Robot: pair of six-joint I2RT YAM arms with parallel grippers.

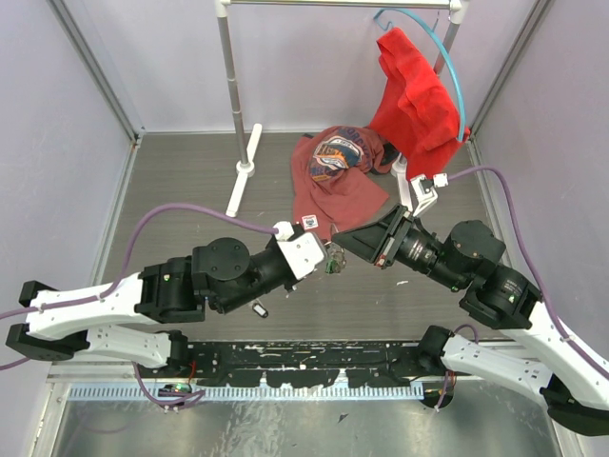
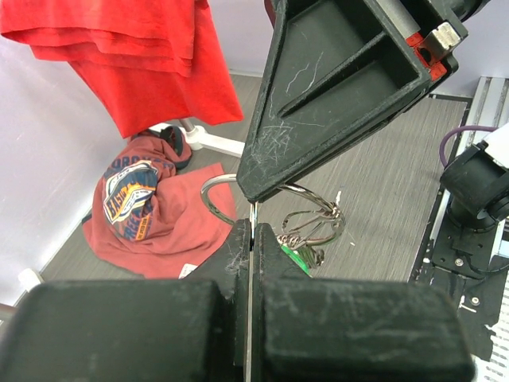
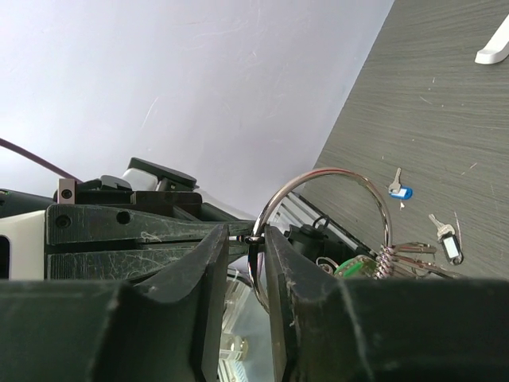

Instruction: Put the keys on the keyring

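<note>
My right jaws are part open around the keyring (image 3: 328, 170), my left jaws pinch shut on, I think, a key (image 2: 252, 213), and two keys (image 3: 400, 191) lie loose on the surface (image 3: 445, 95).

Grey table (image 1: 181, 181) with crumpled shirt (image 1: 333, 186), loose keys (image 3: 449, 247)

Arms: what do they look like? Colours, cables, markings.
Both match. The left arm and right arm have white box-like links, black round joint housings and white wrist blocks. A purple left cable and a purple right cable loop out from each arm. A small QR-style sticker sits on the left wrist. The fingers are black, wedge-shaped and scratched pale.
</note>
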